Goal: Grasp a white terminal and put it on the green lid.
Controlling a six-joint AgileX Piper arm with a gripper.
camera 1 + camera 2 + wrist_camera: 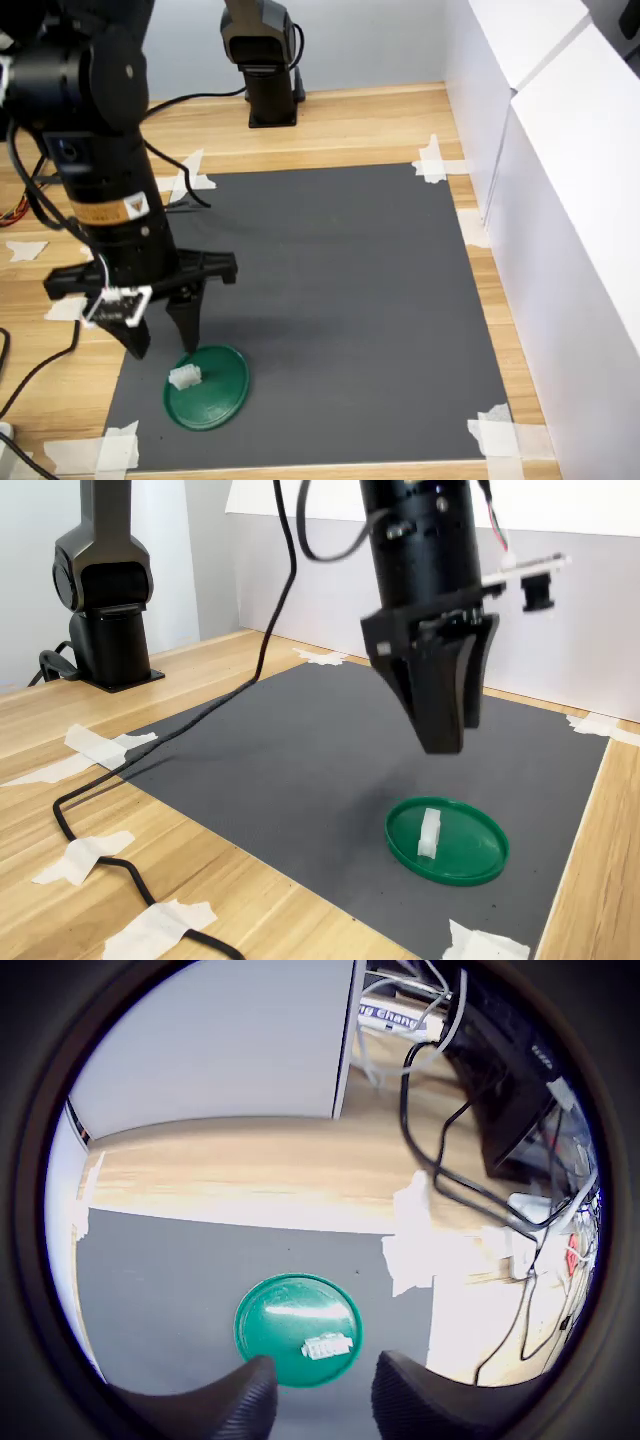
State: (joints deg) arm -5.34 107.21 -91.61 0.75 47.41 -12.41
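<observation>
In the first exterior view I see my gripper (pixel 160 335) hanging empty, fingers spread, just above the green lid (pixel 215 395). The white terminal (pixel 185 377) sits at the lid's nine o'clock. All three views show the cables (pixel 440 1175) beyond the mat (pixel 160 1270).

A white terminal (pixel 185 377) lies on a dark green lid (pixel 222 392), over a plain grey mat (pixel 340 290) and pale wood table (pixel 350 115).

A robotics lab: taped grey mat (pixel 330 300), white screens (pixel 560 150), loose cables (pixel 150 750).
</observation>
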